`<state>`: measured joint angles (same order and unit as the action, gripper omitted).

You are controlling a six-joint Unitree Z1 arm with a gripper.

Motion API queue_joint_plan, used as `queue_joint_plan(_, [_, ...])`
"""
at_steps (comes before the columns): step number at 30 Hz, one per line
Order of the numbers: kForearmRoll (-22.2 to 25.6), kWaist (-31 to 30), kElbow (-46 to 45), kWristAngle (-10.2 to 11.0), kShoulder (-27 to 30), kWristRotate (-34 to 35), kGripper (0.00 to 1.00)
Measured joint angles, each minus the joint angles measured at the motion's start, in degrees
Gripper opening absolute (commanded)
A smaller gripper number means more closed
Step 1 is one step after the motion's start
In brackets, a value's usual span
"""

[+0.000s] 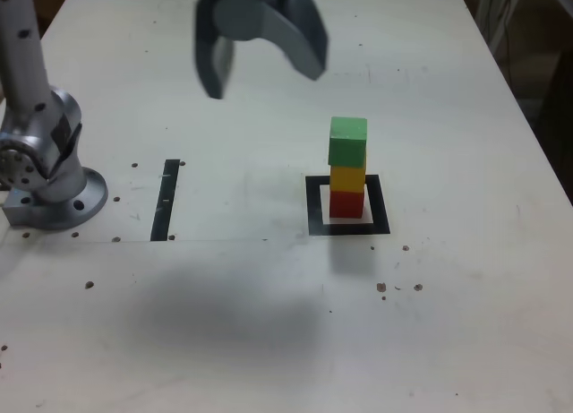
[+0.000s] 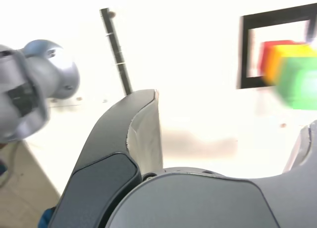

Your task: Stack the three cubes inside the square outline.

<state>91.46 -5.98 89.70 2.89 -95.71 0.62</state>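
The three cubes stand as one upright stack inside the square outline (image 1: 315, 209): red cube (image 1: 347, 202) at the bottom, yellow cube (image 1: 347, 177) in the middle, green cube (image 1: 347, 141) on top, turned slightly. My gripper (image 1: 264, 80) hangs open and empty, above the table and to the exterior view's left of the stack, clear of it. The wrist view shows the blurred stack, green cube (image 2: 299, 82), yellow cube (image 2: 281, 57) and red cube (image 2: 266, 57), over the square outline (image 2: 242, 55), beyond my spread gripper (image 2: 228, 114).
A straight black tape strip (image 1: 166, 200) (image 2: 117, 50) lies on the white table, left of the outline in the exterior view. The arm's metal base (image 1: 45, 180) (image 2: 34, 84) stands at the table's left edge. Small dark specks dot the tabletop.
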Motion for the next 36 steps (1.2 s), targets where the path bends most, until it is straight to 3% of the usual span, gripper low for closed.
queue_joint_plan(8, [-4.8, 0.0, -15.7, -0.3, 9.3, 0.9, 0.99])
queue_joint_plan(16, [-19.5, 0.9, -31.7, -2.3, 9.3, -0.4, 0.99])
queue_joint_plan(23, [-30.5, 0.9, -45.3, -2.3, 9.3, -0.5, 0.99])
queue_joint_plan(36, [-33.5, 0.9, -50.4, -2.4, 11.5, -0.3, 0.99])
